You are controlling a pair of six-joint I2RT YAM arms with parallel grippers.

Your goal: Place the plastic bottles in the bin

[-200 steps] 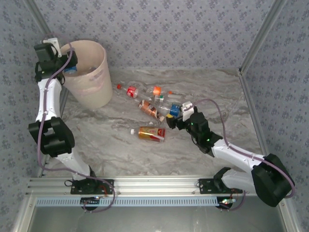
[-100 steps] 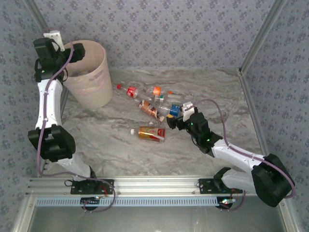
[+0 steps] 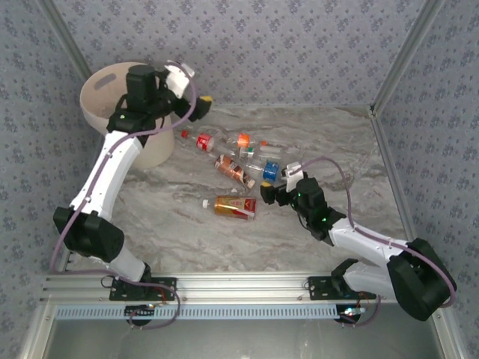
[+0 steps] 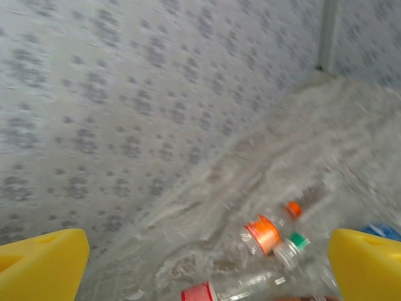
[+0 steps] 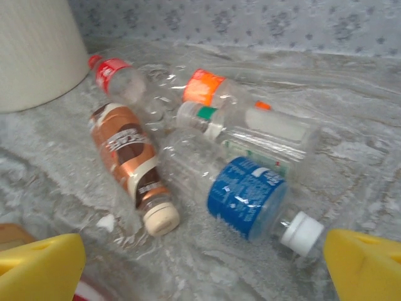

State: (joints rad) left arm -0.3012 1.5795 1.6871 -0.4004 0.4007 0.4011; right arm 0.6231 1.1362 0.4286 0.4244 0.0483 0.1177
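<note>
6 plastic bottles (image 3: pixel 230 206) lie near 1 bin (image 3: pixel 105 82); left hand (image 3: pixel 200 97) and right hand (image 3: pixel 266 191) both wide, empty.

I count six plastic bottles (image 3: pixel 232 170), though the clear ones overlap and blur, so I may be one off. Five are heaped just ahead of my right gripper (image 5: pixel 203 266), and one gold-labelled bottle (image 3: pixel 230 206) lies apart by its left fingertip. One bin (image 3: pixel 91 112) stands behind my left gripper (image 4: pixel 207 266).
</note>
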